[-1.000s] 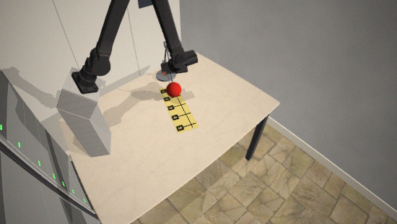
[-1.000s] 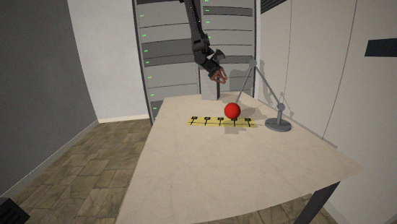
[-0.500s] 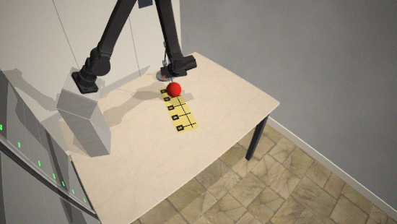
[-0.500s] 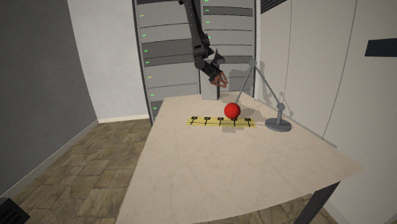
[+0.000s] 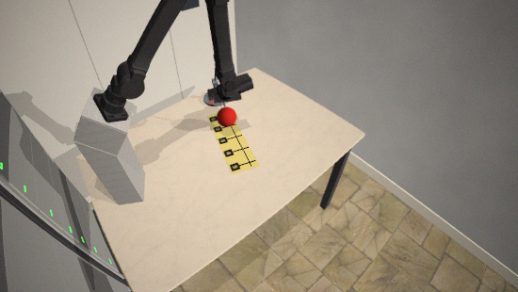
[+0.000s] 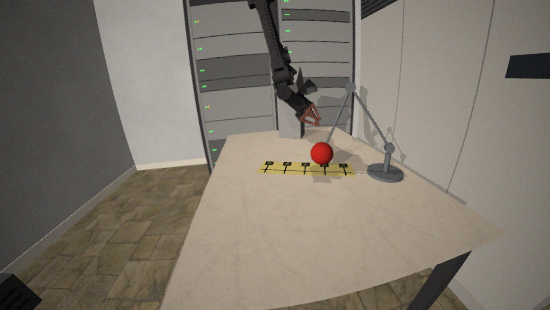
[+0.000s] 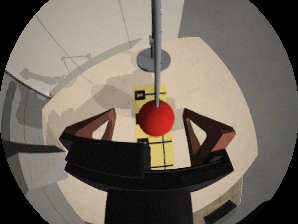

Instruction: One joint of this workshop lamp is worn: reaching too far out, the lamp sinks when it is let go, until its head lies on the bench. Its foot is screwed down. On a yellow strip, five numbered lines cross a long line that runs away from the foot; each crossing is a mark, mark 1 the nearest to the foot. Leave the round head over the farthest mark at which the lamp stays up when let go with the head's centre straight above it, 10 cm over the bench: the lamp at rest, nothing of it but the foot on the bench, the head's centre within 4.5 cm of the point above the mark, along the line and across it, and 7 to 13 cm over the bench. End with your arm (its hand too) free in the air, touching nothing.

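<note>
The lamp's red round head (image 6: 322, 152) hangs a little above the yellow strip (image 6: 306, 168), over about the second mark from the foot. It also shows in the top view (image 5: 226, 116) and in the wrist view (image 7: 156, 117). The grey foot (image 6: 385, 173) stands on the bench at the strip's near end, and the thin grey arms rise to an elbow (image 6: 350, 87). My gripper (image 6: 310, 116) is open and empty. It hangs above and behind the head, apart from it. In the wrist view the fingers frame the head from above.
A grey block (image 5: 110, 155) (image 6: 290, 125) carrying my arm's base stands on the bench's far side. A server rack (image 6: 235, 75) and a wall lie behind it. The bench edge runs close behind the lamp foot.
</note>
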Motion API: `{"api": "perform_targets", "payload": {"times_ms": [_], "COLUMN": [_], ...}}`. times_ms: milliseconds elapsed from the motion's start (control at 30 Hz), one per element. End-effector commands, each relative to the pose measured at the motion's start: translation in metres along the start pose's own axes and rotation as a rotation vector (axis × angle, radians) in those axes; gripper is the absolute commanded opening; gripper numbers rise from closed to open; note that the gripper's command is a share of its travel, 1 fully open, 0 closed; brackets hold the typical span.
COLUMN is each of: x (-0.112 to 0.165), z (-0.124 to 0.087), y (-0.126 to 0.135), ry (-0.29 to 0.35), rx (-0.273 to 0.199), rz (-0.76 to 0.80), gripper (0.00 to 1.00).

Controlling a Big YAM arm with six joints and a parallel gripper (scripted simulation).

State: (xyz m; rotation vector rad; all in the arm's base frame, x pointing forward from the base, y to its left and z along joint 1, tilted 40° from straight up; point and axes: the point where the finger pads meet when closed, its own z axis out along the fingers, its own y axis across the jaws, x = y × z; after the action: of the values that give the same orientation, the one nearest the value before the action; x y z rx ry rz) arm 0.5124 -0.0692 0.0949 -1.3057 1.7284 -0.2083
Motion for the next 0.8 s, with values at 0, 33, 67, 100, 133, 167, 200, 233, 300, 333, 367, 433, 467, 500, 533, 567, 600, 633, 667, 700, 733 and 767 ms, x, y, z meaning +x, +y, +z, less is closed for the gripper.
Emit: {"api": "perform_targets", "payload": {"times_ms": [0, 33, 67, 100, 133, 167, 200, 233, 300, 333, 367, 433, 467, 500, 533, 567, 600, 633, 667, 700, 733, 767], "x": [-0.006, -0.006, -0.006, -0.005, -0.005, -0.005, -0.005, -0.005, -0.004, -0.004, -0.004, -0.003, -0.003, -0.002, -0.002, -0.002, -0.001, -0.001, -0.001, 0.0, 0.0, 0.0], "z": [0.013, 0.016, 0.018, 0.02, 0.022, 0.024, 0.024, 0.024, 0.029, 0.031, 0.033, 0.037, 0.039, 0.041, 0.043, 0.046, 0.048, 0.05, 0.052, 0.054, 0.056, 0.056], "y": [-0.005, -0.004, -0.003, -0.003, -0.002, -0.001, -0.001, -0.001, 0.0, 0.001, 0.001, 0.002, 0.002, 0.003, 0.003, 0.004, 0.004, 0.005, 0.005, 0.006, 0.006, 0.006], "ry": [-0.015, -0.015, -0.014, -0.014, -0.014, -0.014, -0.014, -0.014, -0.014, -0.014, -0.014, -0.014, -0.014, -0.014, -0.014, -0.013, -0.013, -0.013, -0.013, -0.013, -0.013, -0.013], "rx": [0.004, 0.003, 0.003, 0.002, 0.001, 0.0, 0.0, 0.0, -0.001, -0.001, -0.002, -0.003, -0.003, -0.004, -0.004, -0.005, -0.005, -0.006, -0.006, -0.007, -0.007, -0.007], "rz": [-0.009, -0.01, -0.011, -0.012, -0.013, -0.014, -0.014, -0.014, -0.015, -0.016, -0.017, -0.019, -0.02, -0.021, -0.021, -0.022, -0.023, -0.024, -0.025, -0.026, -0.027, -0.027], "gripper": [1.0, 1.0, 1.0, 1.0, 1.0, 1.0, 1.0, 1.0, 1.0, 1.0, 1.0, 1.0, 1.0, 1.0, 1.0, 1.0, 1.0, 1.0, 1.0, 1.0, 1.0, 1.0]}}
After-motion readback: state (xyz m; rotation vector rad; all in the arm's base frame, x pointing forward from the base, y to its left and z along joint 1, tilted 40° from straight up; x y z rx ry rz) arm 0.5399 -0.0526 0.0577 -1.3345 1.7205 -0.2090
